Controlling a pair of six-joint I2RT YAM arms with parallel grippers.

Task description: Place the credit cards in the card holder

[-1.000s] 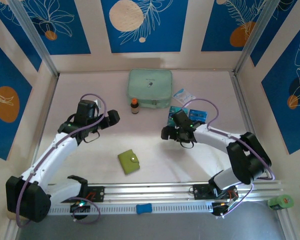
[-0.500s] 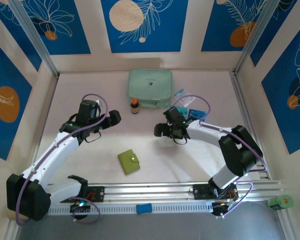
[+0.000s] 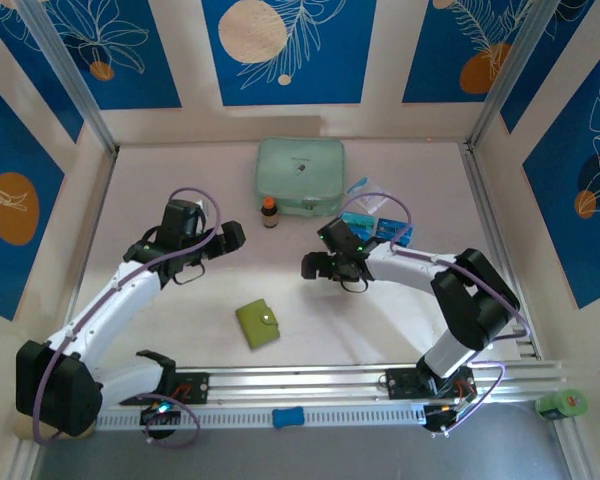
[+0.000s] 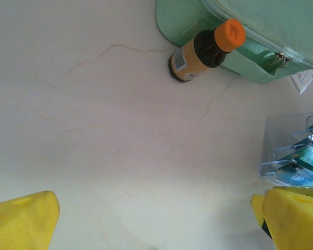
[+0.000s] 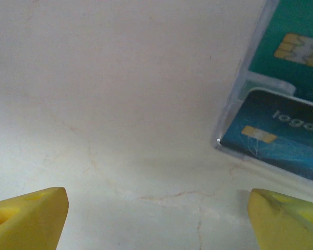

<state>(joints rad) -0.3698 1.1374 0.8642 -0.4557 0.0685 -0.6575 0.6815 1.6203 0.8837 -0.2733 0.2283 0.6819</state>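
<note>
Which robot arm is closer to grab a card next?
Probably the right. The right gripper is open, with the credit cards lying close beside one fingertip in its wrist view. The left gripper, open too, hangs farther from them.

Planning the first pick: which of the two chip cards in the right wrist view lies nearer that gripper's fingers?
The thin dark blue card printed "logo", not the teal card beyond it.

The top camera looks down from the near side over the whole worktop [image 3: 360, 320]. Both my wrist cameras look closely down, sharing the credit cards [image 5: 281, 135].
</note>
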